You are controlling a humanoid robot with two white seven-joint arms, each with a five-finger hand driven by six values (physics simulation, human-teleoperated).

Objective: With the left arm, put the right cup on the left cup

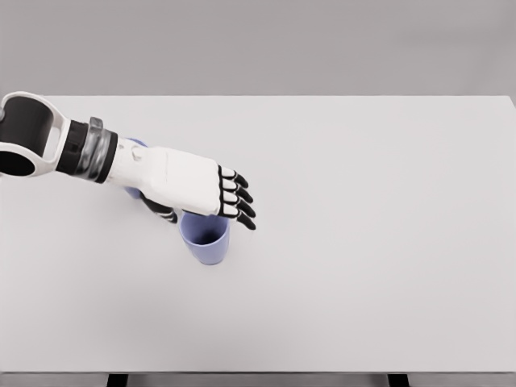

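A lavender-blue cup [206,240] stands upright on the white table [363,201], left of the middle, with its open mouth facing up. My left hand [219,206] reaches in from the left and hovers over the cup's far rim. Its black-tipped fingers [239,200] are stretched out past the rim and its thumb [164,212] sits low on the cup's left side; the hand is open and holds nothing. A second blue cup [138,144] is almost fully hidden behind my wrist, with only slivers showing above and below the forearm.
The table's front edge runs along the bottom of the view, with two dark legs [118,380] below it. A plain grey wall lies beyond the far edge.
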